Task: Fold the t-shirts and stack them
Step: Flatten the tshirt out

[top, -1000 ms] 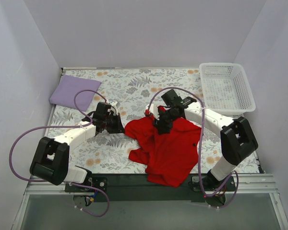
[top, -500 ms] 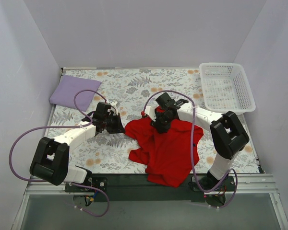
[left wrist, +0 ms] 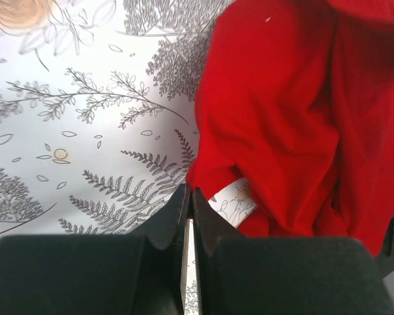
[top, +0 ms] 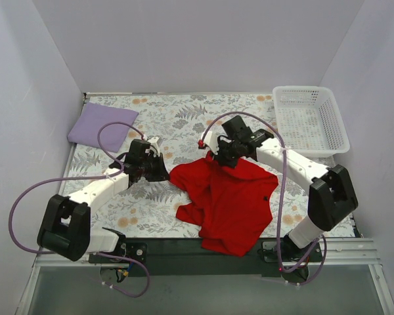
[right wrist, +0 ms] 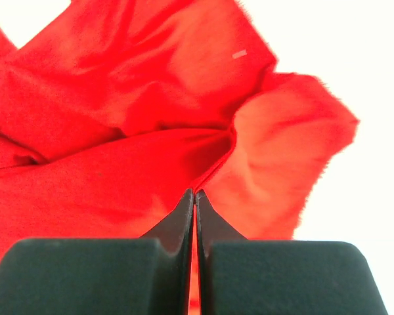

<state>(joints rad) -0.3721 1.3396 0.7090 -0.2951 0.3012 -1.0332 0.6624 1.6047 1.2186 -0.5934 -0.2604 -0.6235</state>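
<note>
The red t-shirt (top: 230, 197) lies crumpled on the near middle of the table, its lower hem hanging over the front edge. My left gripper (top: 164, 172) sits at the shirt's left corner; in the left wrist view it (left wrist: 189, 194) is shut, with a sliver of the red t-shirt (left wrist: 282, 118) pinched at the tips. My right gripper (top: 222, 159) is at the shirt's far edge; the right wrist view shows it (right wrist: 195, 194) shut on a raised fold of the red t-shirt (right wrist: 118, 131). The lavender t-shirt (top: 100, 125) lies folded at the far left corner.
A white lattice basket (top: 308, 121) stands at the far right corner. The grey floral cloth (top: 177, 118) covers the table top. Pale walls close in the left, back and right sides. Purple cables loop off both arms.
My right gripper has shut on a fold at the red t-shirt's far edge and shifted slightly towards the back. The left gripper has stayed shut in the same place.
</note>
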